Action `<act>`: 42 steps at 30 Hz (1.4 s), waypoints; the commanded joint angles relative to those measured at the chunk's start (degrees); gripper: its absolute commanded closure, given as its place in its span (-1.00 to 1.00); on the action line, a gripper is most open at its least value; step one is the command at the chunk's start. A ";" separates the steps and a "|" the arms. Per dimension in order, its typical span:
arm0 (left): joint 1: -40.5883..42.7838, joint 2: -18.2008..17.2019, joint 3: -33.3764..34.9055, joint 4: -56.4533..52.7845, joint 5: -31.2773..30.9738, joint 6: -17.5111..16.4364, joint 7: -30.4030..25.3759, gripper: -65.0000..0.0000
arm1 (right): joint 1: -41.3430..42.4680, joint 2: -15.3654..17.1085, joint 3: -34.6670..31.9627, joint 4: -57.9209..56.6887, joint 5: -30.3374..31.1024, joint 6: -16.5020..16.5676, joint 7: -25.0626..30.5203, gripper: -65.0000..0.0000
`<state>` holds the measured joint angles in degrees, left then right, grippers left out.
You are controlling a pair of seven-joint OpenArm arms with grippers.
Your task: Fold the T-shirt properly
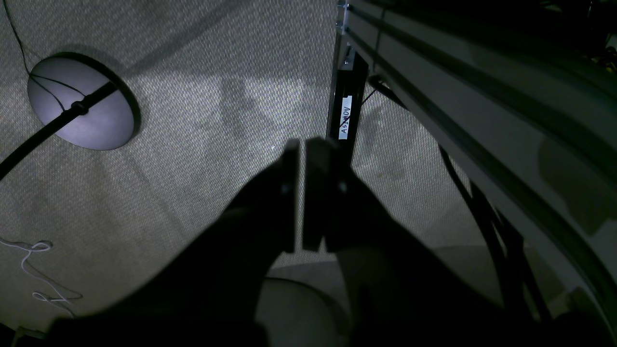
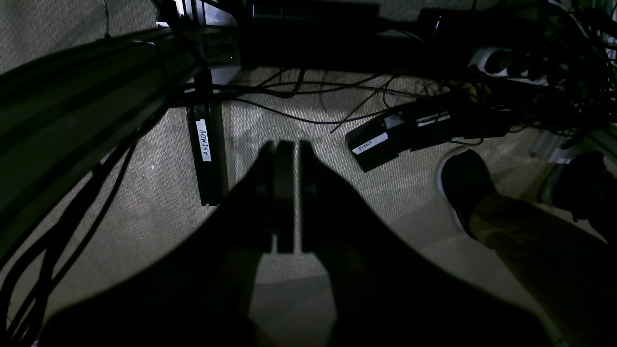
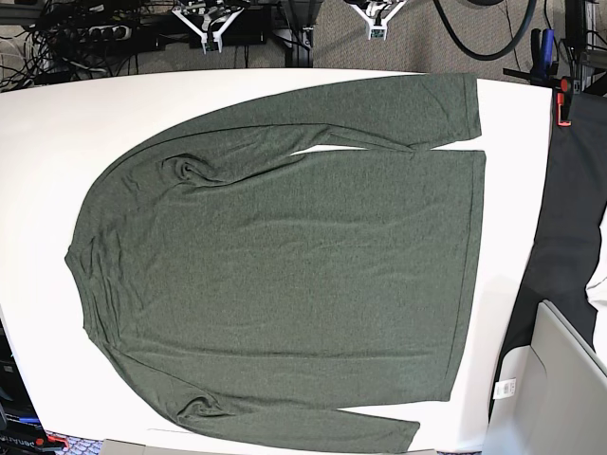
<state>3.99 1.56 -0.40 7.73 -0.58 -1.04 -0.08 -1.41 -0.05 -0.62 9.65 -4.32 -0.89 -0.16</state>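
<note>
Left wrist: the left gripper [image 1: 302, 197] hangs closed and empty above carpet [image 1: 193, 144].

Right wrist: the right gripper [image 2: 285, 197], likewise.

Base: the shirt [image 3: 285, 265] lies flat on the table [image 3: 47, 142]; thin, limp knit, probably best pinched at sleeve cuffs or hem corners.

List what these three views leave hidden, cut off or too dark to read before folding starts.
- T-shirt: the lower sleeve's end lies just inside the base view's bottom edge; both wrist views face the floor and miss the shirt.
- Both arms: all but the gripper ends cut off by the base view's top edge.
- Left pincer and right pincer: dark silhouettes, fingers close together, surfaces unreadable.
- Black cloth: cut by the base view's right edge and partly covered by a grey bin.
</note>
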 commanded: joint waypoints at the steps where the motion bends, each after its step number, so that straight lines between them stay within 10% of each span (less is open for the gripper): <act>1: 0.19 0.06 -0.08 0.14 0.10 0.12 -0.49 1.00 | -0.04 -0.08 -0.12 0.24 -0.12 0.14 0.56 1.00; 42: 3.09 -1.61 0.10 0.14 0.10 0.12 -4.19 1.00 | -4.79 1.07 -0.04 5.60 -5.13 0.14 0.30 1.00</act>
<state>6.72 -0.03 -0.38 7.88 -0.58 -1.02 -3.70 -5.89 0.93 -0.62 15.07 -9.26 -0.69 -0.21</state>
